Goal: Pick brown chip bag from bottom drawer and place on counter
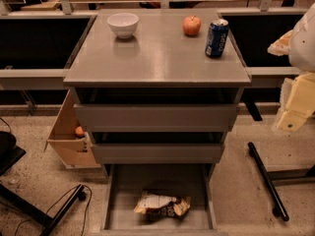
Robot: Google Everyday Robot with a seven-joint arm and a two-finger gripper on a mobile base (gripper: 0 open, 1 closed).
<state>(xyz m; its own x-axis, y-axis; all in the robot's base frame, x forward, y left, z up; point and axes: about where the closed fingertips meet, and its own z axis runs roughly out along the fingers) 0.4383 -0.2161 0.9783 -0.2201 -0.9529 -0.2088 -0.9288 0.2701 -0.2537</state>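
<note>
The brown chip bag [162, 204] lies crumpled on the floor of the open bottom drawer [116, 206], near the middle and slightly toward the front. The two shallower drawers above are pulled out a little. The counter [157, 58] is the glossy grey top of the cabinet. My gripper [294, 113] shows as a pale yellow-white part at the right edge of the view, level with the top drawer. It is to the right of the cabinet, well above the bag, and holds nothing that I can see.
On the counter stand a white bowl [123, 23] at the back left, an apple [192, 25] at the back right and a blue soda can [216, 37] near the right edge. A cardboard box [66, 139] leans left of the cabinet. A black bar [268, 181] lies on the floor to the right.
</note>
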